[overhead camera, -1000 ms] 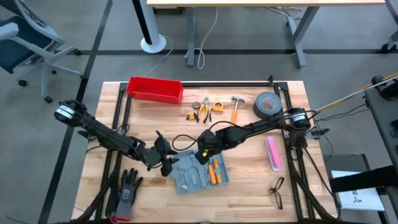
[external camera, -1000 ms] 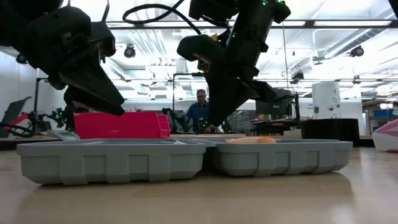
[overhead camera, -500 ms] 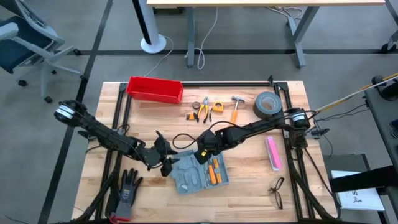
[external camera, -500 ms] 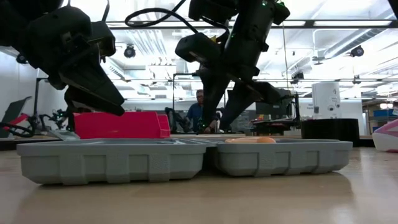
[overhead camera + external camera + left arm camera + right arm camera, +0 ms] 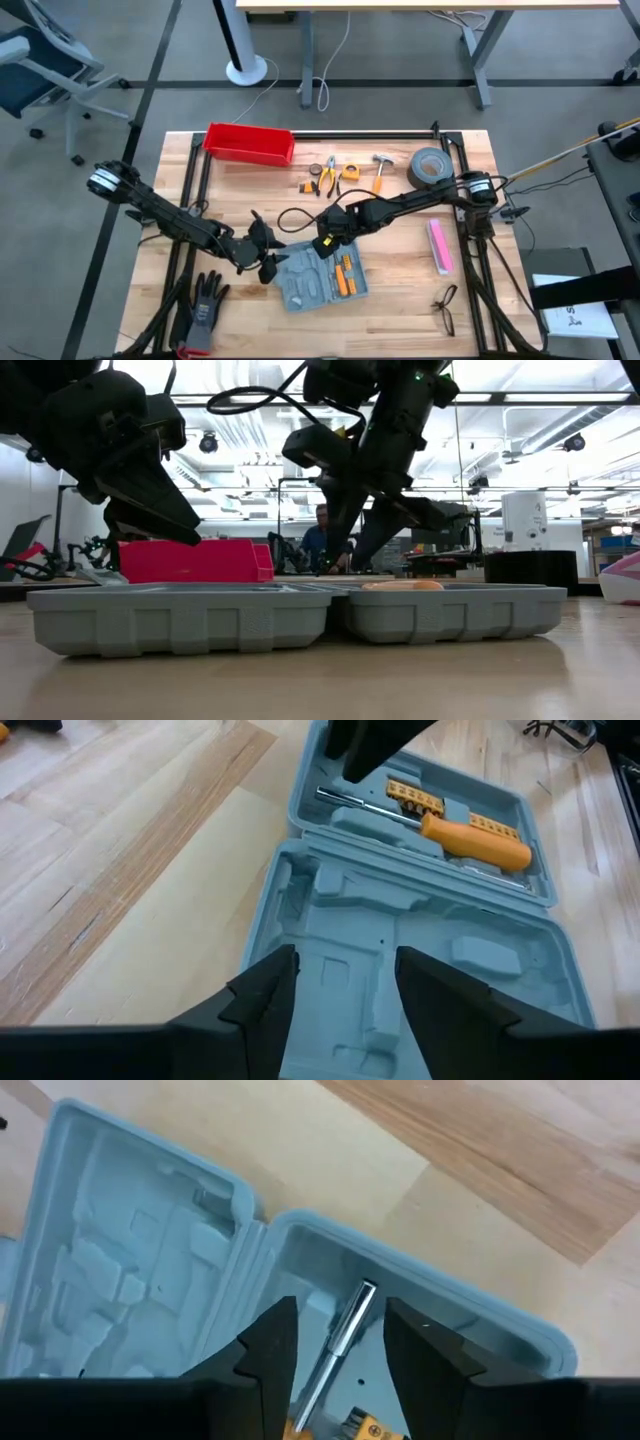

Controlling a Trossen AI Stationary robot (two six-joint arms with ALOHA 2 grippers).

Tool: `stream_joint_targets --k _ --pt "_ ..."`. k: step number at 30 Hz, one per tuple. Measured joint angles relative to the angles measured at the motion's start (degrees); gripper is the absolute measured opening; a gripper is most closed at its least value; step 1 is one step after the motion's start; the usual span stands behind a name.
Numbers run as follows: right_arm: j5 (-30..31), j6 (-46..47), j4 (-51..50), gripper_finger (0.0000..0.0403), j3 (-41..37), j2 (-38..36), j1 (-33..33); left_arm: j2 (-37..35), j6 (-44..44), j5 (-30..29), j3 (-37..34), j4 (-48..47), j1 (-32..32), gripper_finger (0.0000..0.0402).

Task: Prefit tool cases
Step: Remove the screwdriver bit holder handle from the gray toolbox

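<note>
Item: case (image 5: 320,277), grey-blue, hinged, laid open flat on the worktop (image 5: 400,300), near its front middle. Two halves are seen side by side in the low view (image 5: 300,615). One half is shown empty, with moulded slots (image 5: 400,960). The other half is occupied by an orange-handled screwdriver (image 5: 470,832) with a metal shaft (image 5: 345,1330), and by an orange bit strip (image 5: 410,792).

Left end effector (image 5: 262,262): held just beside the case's left edge, above the empty half. Its fingers (image 5: 262,995) are parted to a moderate gap, and nothing is gripped between them.

Right end effector (image 5: 326,245): held over the back edge of the case, above the half with the screwdriver. Its fingers (image 5: 270,1340) are parted, the shaft being seen below through the gap; no grip on it is shown. In the low view it is raised clear of the case (image 5: 365,530).

Other contents of the worktop:
- red bin (image 5: 249,143), back left corner.
- pliers (image 5: 327,174), a small hammer (image 5: 380,170) and small orange tools, back middle.
- tape roll (image 5: 430,168), grey, back right.
- pink object (image 5: 439,246), long, right side.
- glasses (image 5: 446,309), front right.
- black glove (image 5: 205,300), front left.

Beyond the worktop, a person (image 5: 320,535) is seen in the room, behind the arms.
</note>
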Motion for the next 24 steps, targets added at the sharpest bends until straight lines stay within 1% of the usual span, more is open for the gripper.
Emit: stream_joint_targets --k 4,8,14,24 --pt "0.0 0.0 0.9 0.0124 -0.3 0.6 0.0 0.0 0.0 0.0 0.0 0.0 0.0 0.0178" --pt "-2.2 -0.2 4.3 0.0126 -0.3 2.9 0.0 0.0 0.0 0.0 0.0 0.1 0.0 0.0182" --pt "-2.6 -0.6 4.3 0.0130 -0.3 5.0 -0.4 0.0 -0.1 0.0 0.0 0.0 -0.3 0.0188" --pt "-3.0 -0.8 2.3 0.0108 -0.3 4.9 -0.4 0.0 -0.1 0.1 0.0 0.0 -0.3 0.0177"
